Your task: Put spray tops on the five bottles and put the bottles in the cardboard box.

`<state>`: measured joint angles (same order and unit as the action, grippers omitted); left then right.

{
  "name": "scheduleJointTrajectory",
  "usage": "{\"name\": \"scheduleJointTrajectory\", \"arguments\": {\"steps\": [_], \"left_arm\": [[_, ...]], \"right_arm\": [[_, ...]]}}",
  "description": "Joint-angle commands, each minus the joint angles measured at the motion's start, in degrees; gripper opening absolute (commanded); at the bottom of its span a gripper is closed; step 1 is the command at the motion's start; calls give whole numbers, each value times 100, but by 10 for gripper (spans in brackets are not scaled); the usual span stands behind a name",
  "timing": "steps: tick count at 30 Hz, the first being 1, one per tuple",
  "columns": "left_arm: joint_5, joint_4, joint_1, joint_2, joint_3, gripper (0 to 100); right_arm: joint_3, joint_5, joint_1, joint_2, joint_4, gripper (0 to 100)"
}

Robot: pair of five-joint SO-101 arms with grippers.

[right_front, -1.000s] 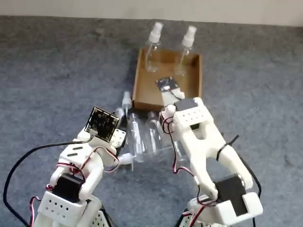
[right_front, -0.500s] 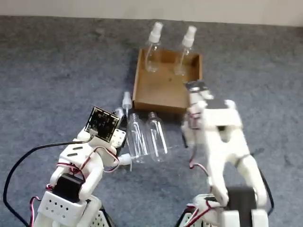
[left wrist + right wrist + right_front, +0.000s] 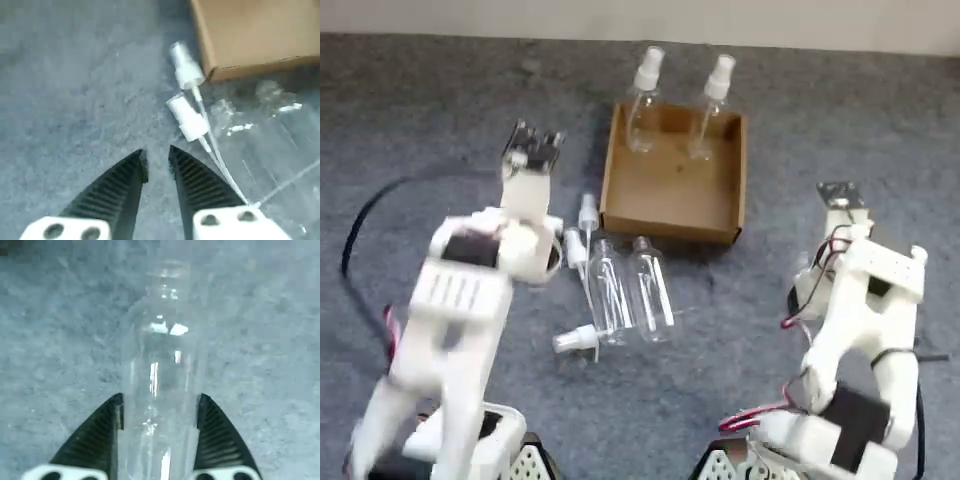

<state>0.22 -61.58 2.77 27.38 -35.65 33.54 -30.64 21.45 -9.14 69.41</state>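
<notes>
Over the table (image 3: 440, 110), near the cardboard box (image 3: 670, 222) holding two capped bottles (image 3: 638, 125), our right tool (image 3: 160, 400) pinches a bare bottle (image 3: 165, 340). Our left tool (image 3: 157, 152), slightly spread and empty, hangs near the loose spray tops (image 3: 189, 120); we judge it must next grip one for capping.

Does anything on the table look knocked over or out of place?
Two capless bottles lie on their sides near the cardboard box, with three loose spray tops beside them. Nothing looks spilled or damaged.
</notes>
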Motion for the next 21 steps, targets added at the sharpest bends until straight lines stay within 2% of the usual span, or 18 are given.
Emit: {"name": "scheduleJointTrajectory", "arguments": {"steps": [1,3,8,11,21], "left_arm": [[343,-18,-154,-1490,1015,36],[475,-18,-136,-2097,1349,40],[835,-18,-145,-3222,2053,137],[835,-26,-145,-3635,2264,125],[853,-53,-171,-3327,2299,123]], "right_arm": [[-585,-70,4,330,-154,17],[-804,-70,92,514,-154,17],[-1165,-70,242,884,-154,26],[-1165,-79,207,1059,-145,72],[-1156,-79,189,1165,-145,89]]}}
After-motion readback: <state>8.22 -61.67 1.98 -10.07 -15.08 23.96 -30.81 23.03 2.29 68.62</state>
